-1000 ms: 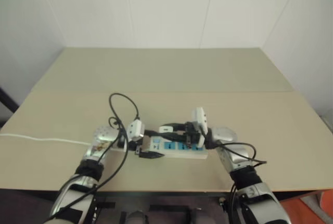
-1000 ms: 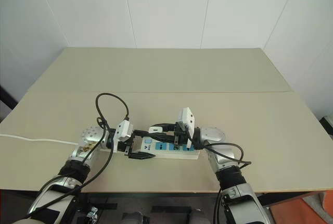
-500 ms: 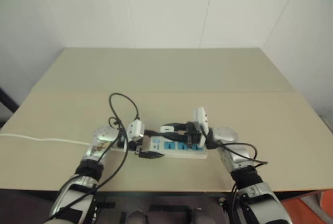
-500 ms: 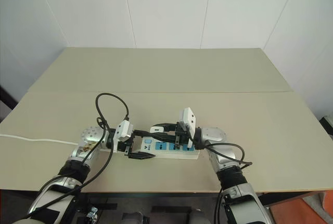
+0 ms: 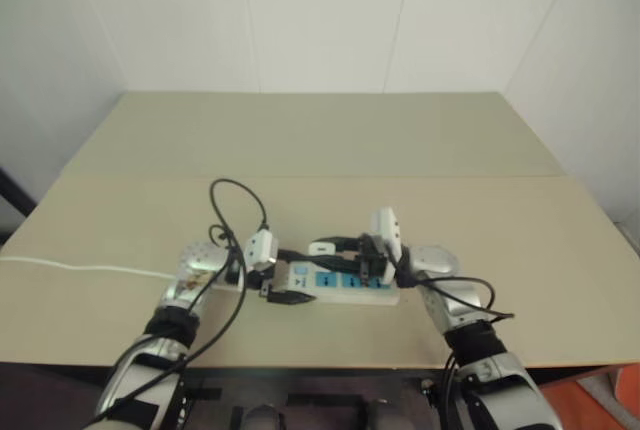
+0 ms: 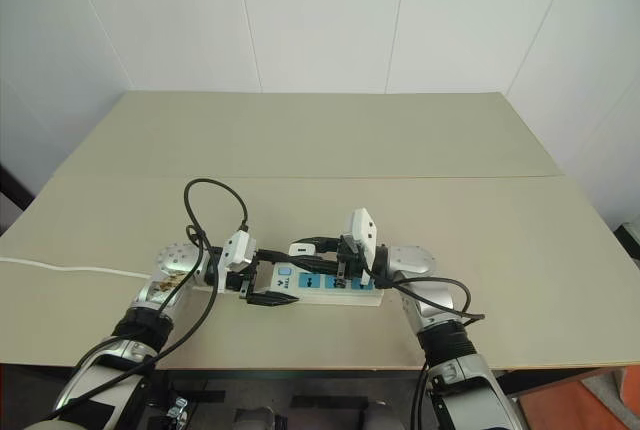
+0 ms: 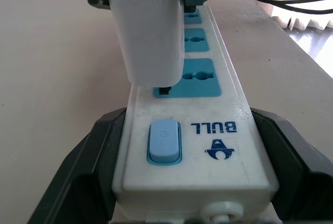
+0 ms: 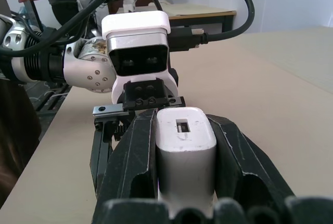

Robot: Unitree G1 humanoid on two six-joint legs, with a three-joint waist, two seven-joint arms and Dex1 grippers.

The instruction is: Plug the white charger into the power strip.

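White strip (image 7: 193, 146) sits clamped by its switch end between the left gripper's (image 7: 193, 203) spread black fingers (image 7: 78, 172), one on each long side. Just past them, beyond the blue switch (image 7: 164, 141), the charger (image 8: 186, 153) stands over the first blue socket (image 7: 200, 78), its lower end at the socket face. The right gripper (image 8: 186, 182) pinches it, a finger (image 8: 136, 161) tight on either flank. Farther out, beige table (image 6: 320, 140) runs to the wall.

charger (image 7: 148, 26) seemingly over strip (image 7: 208, 125) — on table (image 6: 330, 140)
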